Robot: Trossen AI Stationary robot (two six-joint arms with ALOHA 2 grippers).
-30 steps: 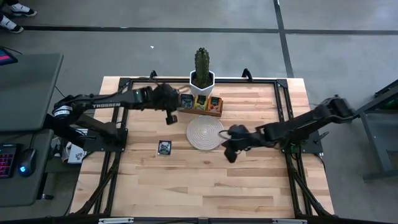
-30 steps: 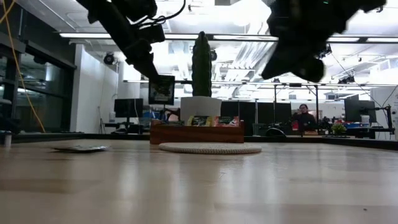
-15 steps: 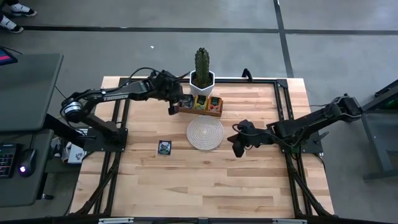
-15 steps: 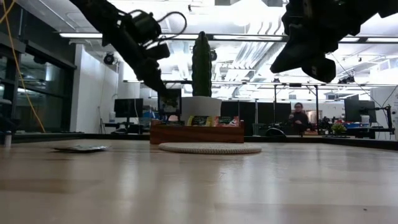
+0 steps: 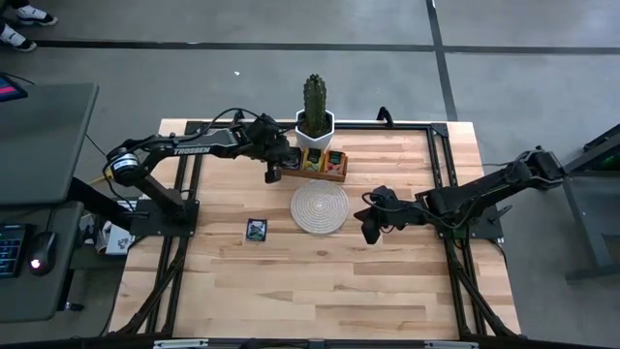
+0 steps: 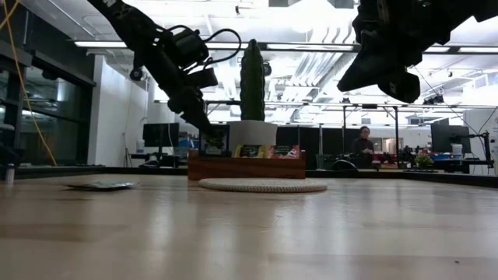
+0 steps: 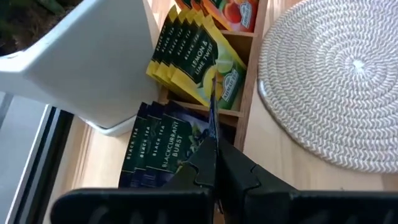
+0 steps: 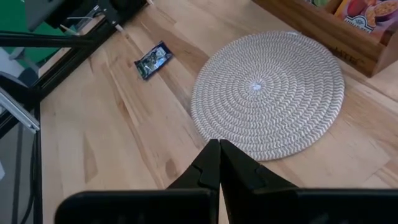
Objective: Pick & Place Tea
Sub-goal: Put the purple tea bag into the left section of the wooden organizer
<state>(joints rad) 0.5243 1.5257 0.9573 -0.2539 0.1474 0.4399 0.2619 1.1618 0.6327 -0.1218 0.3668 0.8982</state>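
My left gripper point(image 5: 272, 174) is at the left end of the brown wooden tray point(image 5: 339, 178), shut on a dark tea sachet point(image 6: 213, 143). In the left wrist view the sachet shows edge-on point(image 7: 212, 112), over the dark blue sachets point(image 7: 158, 146) and beside the yellow ones point(image 7: 199, 62) that stand in the tray. Another dark sachet point(image 5: 256, 229) lies flat on the table left of the round woven mat point(image 5: 320, 208). My right gripper point(image 5: 369, 236) is shut and empty, above the table just right of the mat. My left gripper pinches the dark sachet's upper edge point(image 7: 213, 138) between its two fingers, coming from above and slanting from the table's left. The sachet hangs upright below the fingers, its lower edge point(image 6: 213, 154) at the tray's rim. Whether it touches the other sachets I cannot tell.
A cactus in a white pot point(image 5: 314, 121) stands right behind the tray, close to my left gripper. The mat point(image 8: 270, 93) lies in front of the tray. Bare wood spreads over the table's near half. A person stands far off in the room point(image 6: 362, 144).
My left gripper has gone toward the far edge and right, to the tray's left end, and down, carrying the dark sachet from above the tray down to its rim. My right gripper has drawn a little toward the table's right edge, away from the mat, then kept still.
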